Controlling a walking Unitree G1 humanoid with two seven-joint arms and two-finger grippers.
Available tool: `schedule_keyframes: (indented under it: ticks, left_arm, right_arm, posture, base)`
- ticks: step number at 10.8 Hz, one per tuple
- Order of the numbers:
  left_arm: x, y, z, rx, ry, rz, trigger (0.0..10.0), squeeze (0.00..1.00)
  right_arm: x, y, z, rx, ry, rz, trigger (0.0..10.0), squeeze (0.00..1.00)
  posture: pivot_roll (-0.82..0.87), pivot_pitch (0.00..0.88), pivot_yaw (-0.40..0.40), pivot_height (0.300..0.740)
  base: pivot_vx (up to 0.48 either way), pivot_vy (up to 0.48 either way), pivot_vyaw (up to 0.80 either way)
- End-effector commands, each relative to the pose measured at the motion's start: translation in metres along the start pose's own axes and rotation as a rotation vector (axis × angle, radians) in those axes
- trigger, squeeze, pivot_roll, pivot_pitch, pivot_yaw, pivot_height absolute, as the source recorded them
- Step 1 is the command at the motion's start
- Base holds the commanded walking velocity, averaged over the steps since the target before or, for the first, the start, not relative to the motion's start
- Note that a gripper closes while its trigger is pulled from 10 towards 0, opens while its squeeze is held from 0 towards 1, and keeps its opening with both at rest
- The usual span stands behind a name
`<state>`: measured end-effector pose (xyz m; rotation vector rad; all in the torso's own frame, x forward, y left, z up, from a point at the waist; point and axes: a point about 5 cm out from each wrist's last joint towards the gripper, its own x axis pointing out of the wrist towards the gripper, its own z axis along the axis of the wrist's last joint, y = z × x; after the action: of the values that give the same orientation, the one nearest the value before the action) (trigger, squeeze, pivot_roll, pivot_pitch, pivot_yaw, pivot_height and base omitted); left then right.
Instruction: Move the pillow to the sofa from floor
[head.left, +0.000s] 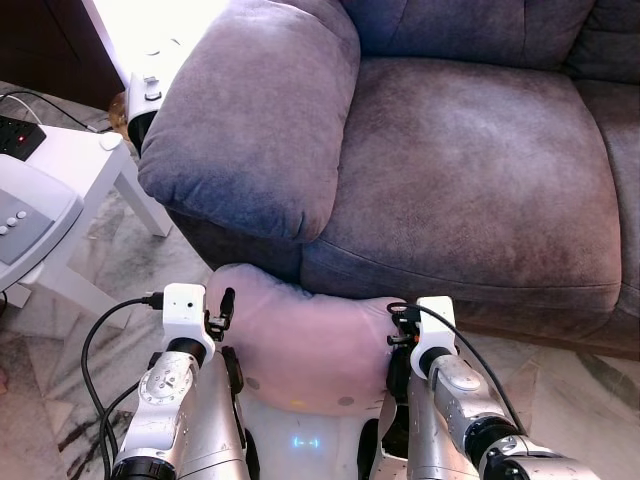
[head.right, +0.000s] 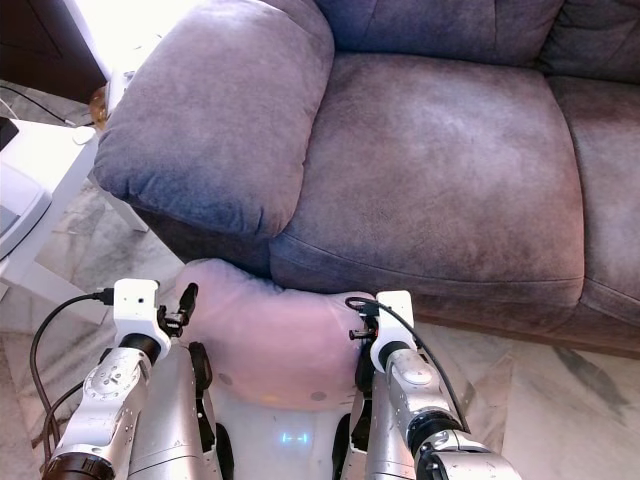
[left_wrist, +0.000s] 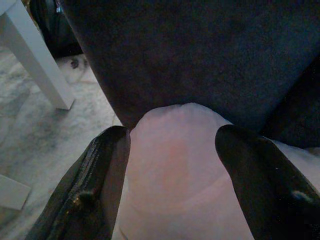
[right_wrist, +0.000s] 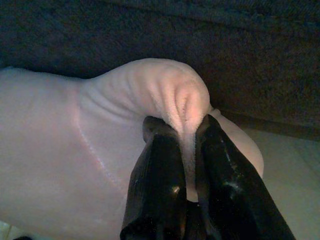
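**Inspector:** Item first. Where is the pillow?

**Surveyor:** The pillow (head.left: 300, 345) is pale pink and sits low in front of the sofa (head.left: 470, 170), below the seat edge and tucked under the overhang of the armrest (head.left: 250, 120). It lies between the two arms, close to the robot's body. It is not yet on the seat.

**Inspector:** Grasp status?

**Surveyor:** The right gripper (right_wrist: 186, 150) is clenched on the pillow: its fingers (right_wrist: 155, 185) pinch a ridge of fabric at one corner, and the cloth bunches and wrinkles above them. The left gripper (left_wrist: 172, 150) is spread wide, one finger on each side of the pillow's other end, with the fabric between them. I judge it is not clamped.

**Inspector:** Handling properties?

**Surveyor:** By my judgement it is soft, light and easily squashed. The cover gathers readily under the pinch, so a corner hold grips cloth more than filling. It would probably sag and swing if lifted by one corner. A hold at both ends, or a deeper bite into the body, looks safer. It is not fragile, and the fleecy cover does not look slippery.

**Inspector:** Surroundings?

**Surveyor:** The seat cushion (head.left: 480, 180) is broad, and lies above and beyond the pillow. The armrest overhang is the likely snag on the way up. A white tabletop (head.left: 60, 160) stands on the marbled floor (head.left: 110, 260) to the robot's left, apart from the pillow.
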<state>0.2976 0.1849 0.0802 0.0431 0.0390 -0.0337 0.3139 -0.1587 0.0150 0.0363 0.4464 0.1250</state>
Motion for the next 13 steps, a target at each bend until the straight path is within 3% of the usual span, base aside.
schedule_keyframes:
  ticks: [1,5,13]
  left_arm:
    - [-0.0030,0.0003,-0.0047,-0.001,0.014,0.000,10.0,0.00]
    - [-0.0030,0.0008,-0.0054,-0.002,0.016,0.002,10.0,0.00]
    - [-0.0028,0.0004,-0.0055,-0.002,0.018,-0.001,10.0,0.00]
  right_arm:
    - [-0.0014,-0.0128,0.0086,0.035,-0.061,-0.066,10.0,0.00]
    - [-0.0014,-0.0129,0.0084,0.034,-0.058,-0.068,10.0,0.00]
    - [-0.0015,-0.0119,0.0071,0.032,-0.054,-0.067,10.0,0.00]
  posture:
    - [0.22,0.206,-0.061,0.502]
    - [0.22,0.209,-0.063,0.502]
    - [0.22,0.212,-0.062,0.629]
  base:
    - [0.000,0.000,0.00]
    - [0.000,0.000,0.00]
    - [0.000,0.000,0.00]
